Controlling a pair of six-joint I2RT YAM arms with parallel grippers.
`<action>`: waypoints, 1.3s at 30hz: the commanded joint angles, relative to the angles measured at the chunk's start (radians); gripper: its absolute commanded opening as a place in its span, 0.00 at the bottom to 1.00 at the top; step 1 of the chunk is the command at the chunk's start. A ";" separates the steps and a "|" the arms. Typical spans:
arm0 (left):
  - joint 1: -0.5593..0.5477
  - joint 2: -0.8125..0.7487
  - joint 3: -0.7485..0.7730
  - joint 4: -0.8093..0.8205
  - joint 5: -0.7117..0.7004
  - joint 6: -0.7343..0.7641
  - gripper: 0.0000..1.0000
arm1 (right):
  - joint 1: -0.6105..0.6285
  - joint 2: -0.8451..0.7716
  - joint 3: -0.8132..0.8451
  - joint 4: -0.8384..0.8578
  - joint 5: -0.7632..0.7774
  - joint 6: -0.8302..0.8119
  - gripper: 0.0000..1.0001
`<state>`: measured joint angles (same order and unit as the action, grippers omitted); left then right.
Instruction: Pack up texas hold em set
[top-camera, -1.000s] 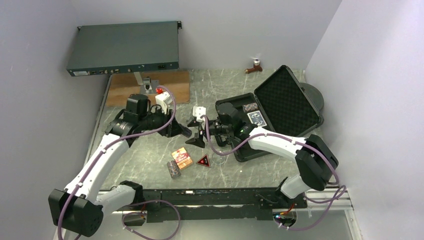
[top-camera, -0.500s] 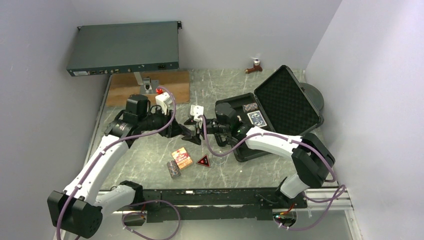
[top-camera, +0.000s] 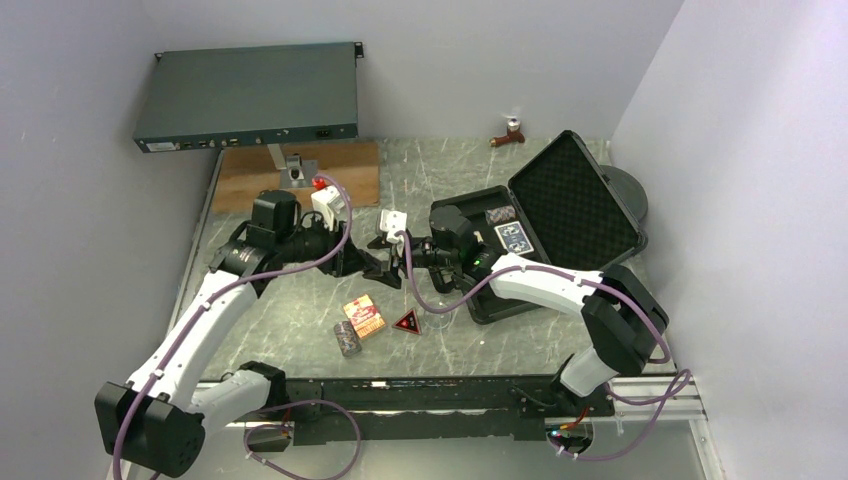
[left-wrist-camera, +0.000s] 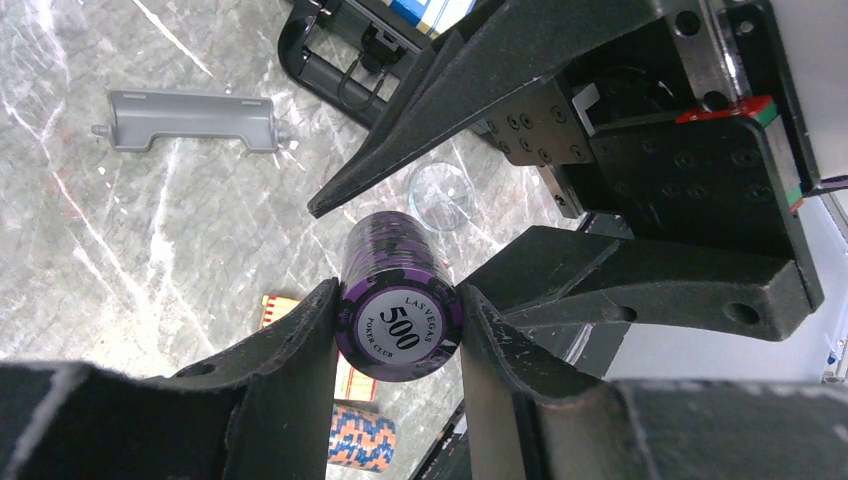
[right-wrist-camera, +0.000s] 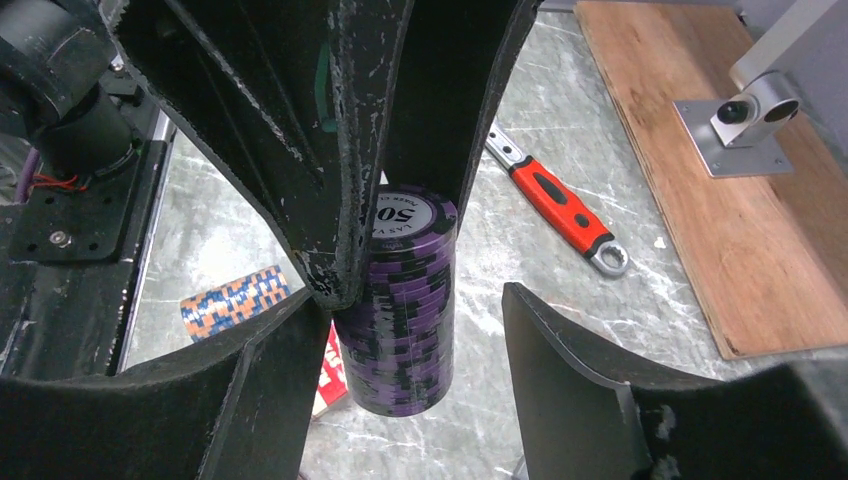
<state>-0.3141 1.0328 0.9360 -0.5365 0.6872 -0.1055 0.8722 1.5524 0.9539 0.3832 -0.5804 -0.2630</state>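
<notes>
Handover is my reading of this pose: both of my arms meet above the table (top-camera: 300, 300), left of the open case (top-camera: 575, 195), because that case sits on my right arm's side and the chips have to get there. My left gripper (left-wrist-camera: 398, 305) is clamped on the purple chip stack (left-wrist-camera: 395, 285), with its two fingers pressing the stack's sides near the end that shows the 500 face. Held this way, the rest of the column sticks out free for the other hand to take.

My right gripper (right-wrist-camera: 412, 300) is spread wide and straddles that free length. One finger (right-wrist-camera: 560, 370) stands clearly apart from the chips. The other sits just beside them, and I cannot tell whether it touches. It has hold of nothing yet. In the right wrist view the stack hangs between my own fingers, with the left gripper's fingers pinching its far end from above, so the two grips are crossed and do not compete for the same faces.

The stack is off the table, well short of the case. Below it lie a blue-and-orange chip stack (top-camera: 347, 338), a red card box (top-camera: 365, 316) and a red triangular piece (top-camera: 407, 321), none of them packed. I judge the next need is for the right jaws to close squarely before the left ones let go, or the loose column may spill.
</notes>
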 joint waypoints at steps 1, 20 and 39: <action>-0.003 -0.040 0.010 0.092 0.073 0.004 0.00 | 0.006 -0.013 0.017 0.036 0.000 -0.022 0.66; -0.003 -0.049 0.006 0.093 0.050 0.002 0.00 | 0.005 -0.014 0.030 0.001 0.007 -0.032 0.25; 0.004 -0.204 -0.040 0.117 -0.300 -0.008 1.00 | -0.003 -0.088 0.029 -0.085 0.110 0.009 0.00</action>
<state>-0.3176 0.8806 0.9092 -0.4702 0.5175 -0.1162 0.8776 1.5440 0.9543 0.2420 -0.5159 -0.2798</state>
